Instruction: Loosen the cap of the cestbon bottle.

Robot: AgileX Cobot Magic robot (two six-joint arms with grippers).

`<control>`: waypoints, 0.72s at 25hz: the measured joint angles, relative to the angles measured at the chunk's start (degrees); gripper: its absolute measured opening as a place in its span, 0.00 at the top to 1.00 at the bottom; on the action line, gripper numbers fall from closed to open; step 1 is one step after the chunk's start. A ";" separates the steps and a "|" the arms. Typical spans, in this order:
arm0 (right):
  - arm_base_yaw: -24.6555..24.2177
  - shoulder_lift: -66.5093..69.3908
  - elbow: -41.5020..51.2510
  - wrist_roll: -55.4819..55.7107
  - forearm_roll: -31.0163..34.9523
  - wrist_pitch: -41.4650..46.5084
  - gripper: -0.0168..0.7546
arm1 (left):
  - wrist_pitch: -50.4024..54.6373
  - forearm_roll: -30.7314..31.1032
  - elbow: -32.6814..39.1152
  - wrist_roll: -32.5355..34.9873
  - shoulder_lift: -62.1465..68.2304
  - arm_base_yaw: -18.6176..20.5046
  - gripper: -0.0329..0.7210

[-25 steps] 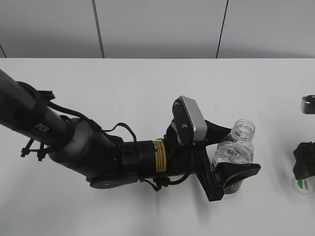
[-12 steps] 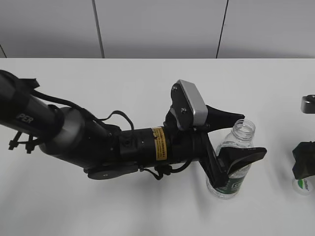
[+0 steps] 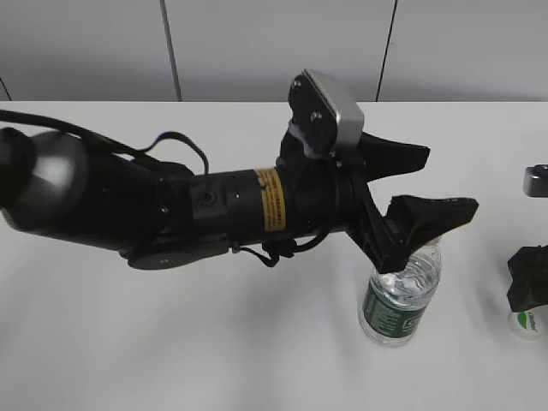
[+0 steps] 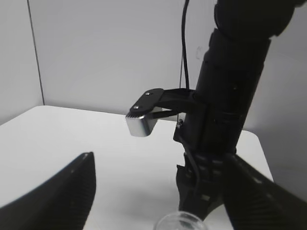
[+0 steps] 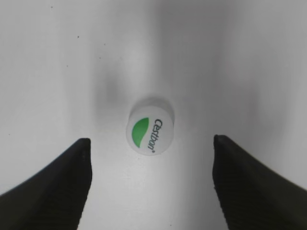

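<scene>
The cestbon bottle [image 3: 400, 295] stands upright on the white table, uncapped, with its dark green label band low on the body. My left gripper [image 3: 451, 181] is open and empty, just above the bottle and apart from it; its lower finger hides the neck. In the left wrist view the bottle's open mouth [image 4: 181, 221] shows at the bottom edge between the spread fingers of the left gripper [image 4: 158, 191]. The cap [image 5: 149, 130], green and white on top, lies on the table between the open fingers of my right gripper [image 5: 150, 143]. It also shows at the far right of the exterior view [image 3: 528, 322].
The right arm [image 4: 230, 96] stands beyond the bottle in the left wrist view. Its gripper [image 3: 529, 282] and grey wrist camera [image 3: 536, 181] sit at the exterior view's right edge. The white table [image 3: 214, 342] ends at a grey panelled wall.
My left gripper has risen above the bottle. The bottle still stands on the table. The right gripper and cap have not moved.
</scene>
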 joint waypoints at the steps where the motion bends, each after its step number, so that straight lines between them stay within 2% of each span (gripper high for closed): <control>1: 0.00 0.00 0.00 0.00 0.05 0.00 0.21 | 2.12 0.00 0.00 -1.48 -1.39 0.00 0.13; 5: 0.00 0.00 0.00 0.05 0.34 0.06 0.21 | 15.86 -2.24 0.02 -8.08 -8.42 0.00 0.15; 9: 0.00 0.00 0.00 0.00 0.70 1.02 0.21 | 34.56 -11.52 0.06 -10.94 -16.46 2.06 0.17; 12: 0.00 0.00 0.00 0.00 0.76 1.91 0.21 | 46.47 -17.03 0.06 -11.25 -20.34 7.30 0.17; 15: 0.00 0.00 0.00 0.00 0.81 2.85 0.21 | 56.73 -20.92 0.06 -11.39 -22.40 14.26 0.18; 18: 0.00 0.00 0.00 0.00 0.86 4.62 0.21 | 64.37 -25.80 0.06 -11.44 -24.09 22.21 0.24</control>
